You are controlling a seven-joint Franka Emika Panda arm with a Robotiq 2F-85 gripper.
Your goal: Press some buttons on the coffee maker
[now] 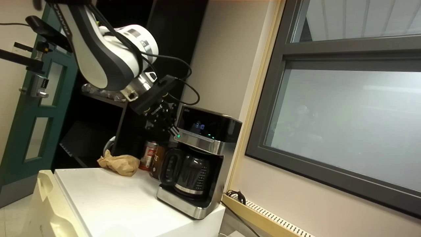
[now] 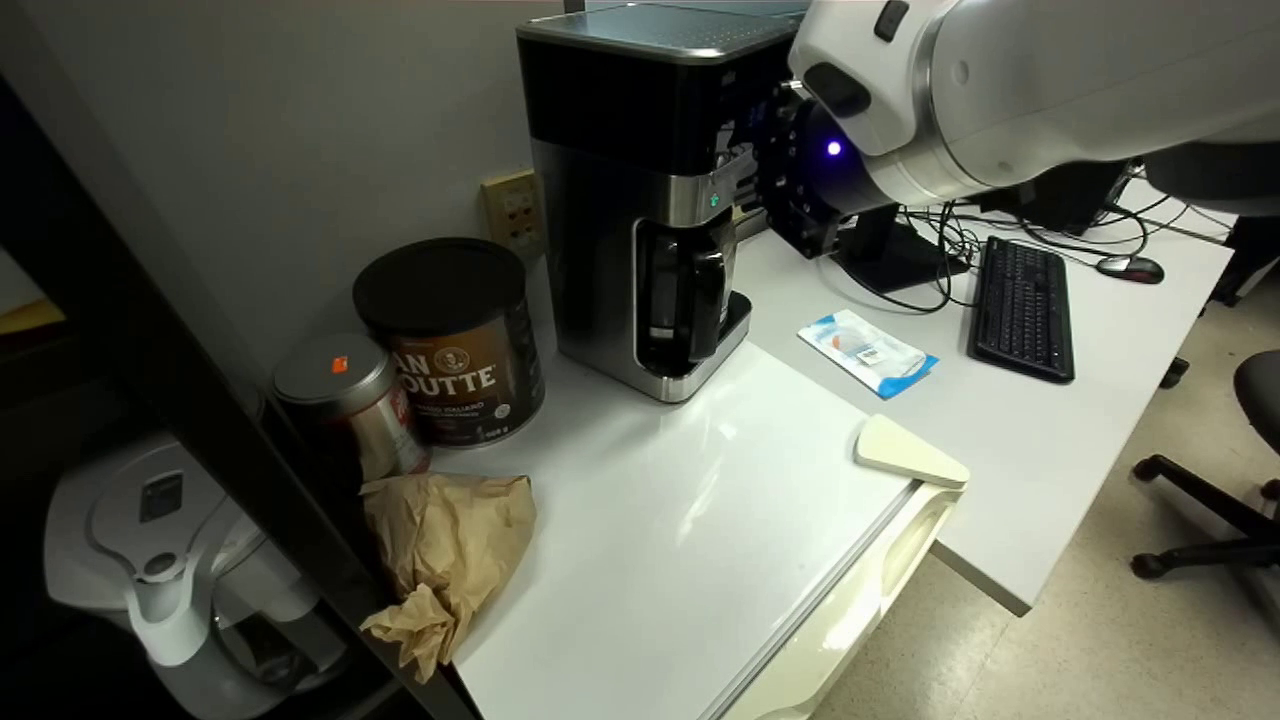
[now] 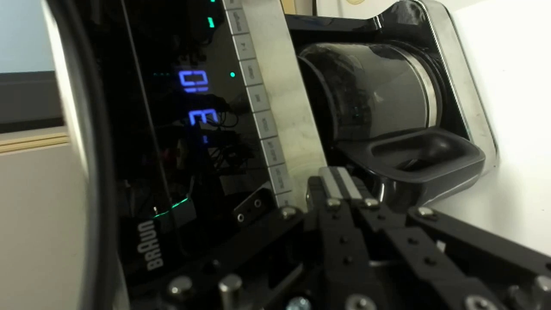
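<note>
Nearest in the wrist view, the black-linked, grey-tipped tool [image 3: 339, 178], narrow and closed together, with nothing visible between. Just left of it there, the near end of a row of small grey rectangular buttons [image 3: 258, 99], with long axis slanting up and left along a brushed-steel band [image 3: 284, 86]; touching or apart, hard to tell. Probably called for: a slight shift towards the row, then a straight push. Around and behind these, the tall black-and-steel coffee maker [image 2: 600, 230], upright on the white counter [image 2: 690, 530]. Farther along, a crumpled brown paper bag [image 2: 455, 555].

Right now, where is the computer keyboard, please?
In an exterior view, the computer keyboard lies on the white desk toward the picture's right, between the blue-and-white packet and the mouse.
</note>
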